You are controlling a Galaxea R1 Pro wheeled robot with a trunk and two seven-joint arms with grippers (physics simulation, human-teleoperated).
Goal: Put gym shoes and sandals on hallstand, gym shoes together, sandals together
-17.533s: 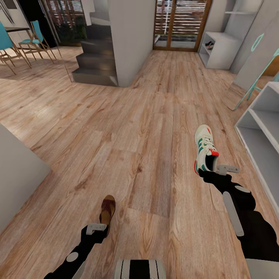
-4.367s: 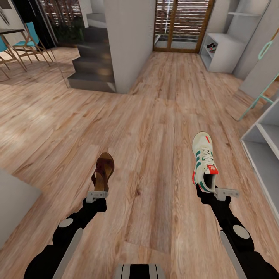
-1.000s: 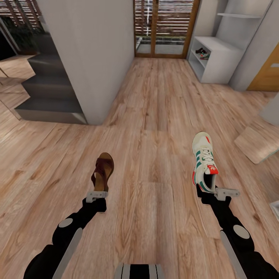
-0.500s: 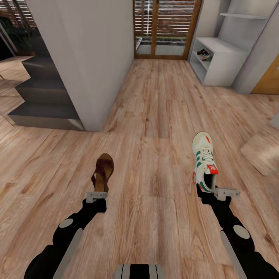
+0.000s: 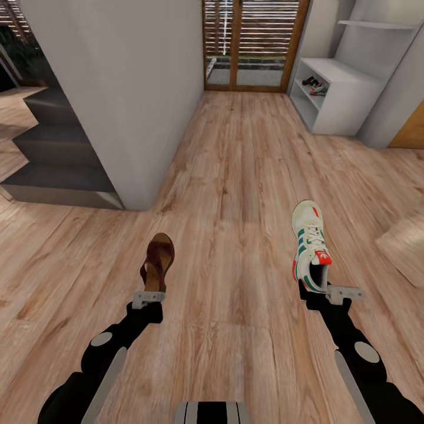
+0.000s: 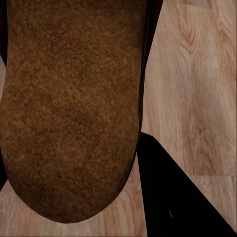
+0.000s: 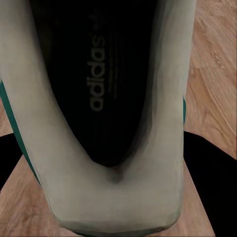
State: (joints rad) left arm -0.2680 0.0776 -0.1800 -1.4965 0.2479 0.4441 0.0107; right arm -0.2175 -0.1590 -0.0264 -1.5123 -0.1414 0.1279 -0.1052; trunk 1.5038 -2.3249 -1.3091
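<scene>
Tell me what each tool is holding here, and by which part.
Left tool holds a sandal by its heel; right tool holds a gym shoe by its heel.

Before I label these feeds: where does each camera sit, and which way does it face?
Head: looks forward and down the corridor floor toward the hallstand; both arms show, holding a sandal and a gym shoe.
Left wrist: looks along the jaws at the sandal's footbed.
Right wrist: looks into the gym shoe's opening.
Shared: each wrist view shares its shoe with the head view.
</scene>
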